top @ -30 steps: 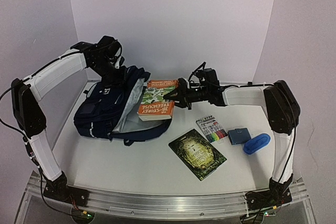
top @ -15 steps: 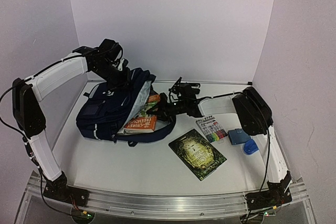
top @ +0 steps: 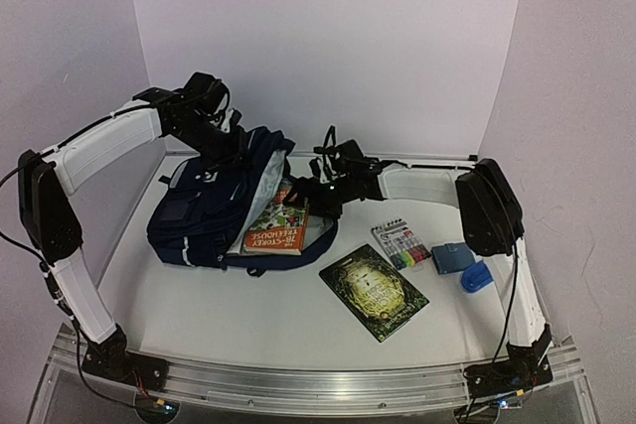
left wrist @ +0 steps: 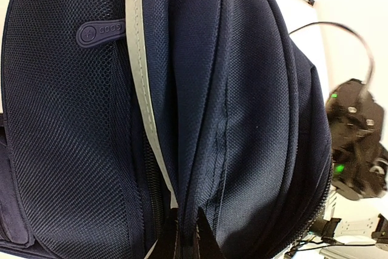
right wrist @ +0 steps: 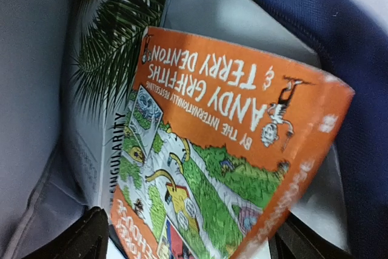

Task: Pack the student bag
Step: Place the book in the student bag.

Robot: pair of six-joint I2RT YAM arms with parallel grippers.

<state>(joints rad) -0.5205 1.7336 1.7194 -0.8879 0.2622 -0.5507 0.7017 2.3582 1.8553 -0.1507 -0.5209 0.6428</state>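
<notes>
The student bag (top: 194,215), navy with a grey lining, lies at the left of the table with its mouth facing right. My left gripper (top: 231,146) is shut on a fold of the bag's top fabric (left wrist: 242,119) and holds the mouth up; the left gripper (left wrist: 182,225) pinches a seam between its tips. An orange picture book (top: 278,227) lies in the mouth, partly sticking out. My right gripper (top: 312,196) is at the mouth, open. In the right wrist view the orange book (right wrist: 224,150) fills the space between the right gripper's (right wrist: 188,244) spread fingers (right wrist: 79,238).
A white book (right wrist: 97,107) stands behind the orange one inside the bag. On the table right of the bag lie a dark green book (top: 374,291), a pack of markers (top: 402,243), a small blue pouch (top: 452,257) and a blue object (top: 475,277).
My right gripper carried the orange book leftwards into the bag's mouth and its jaws have spread. The left gripper kept its hold on the bag's fabric.
</notes>
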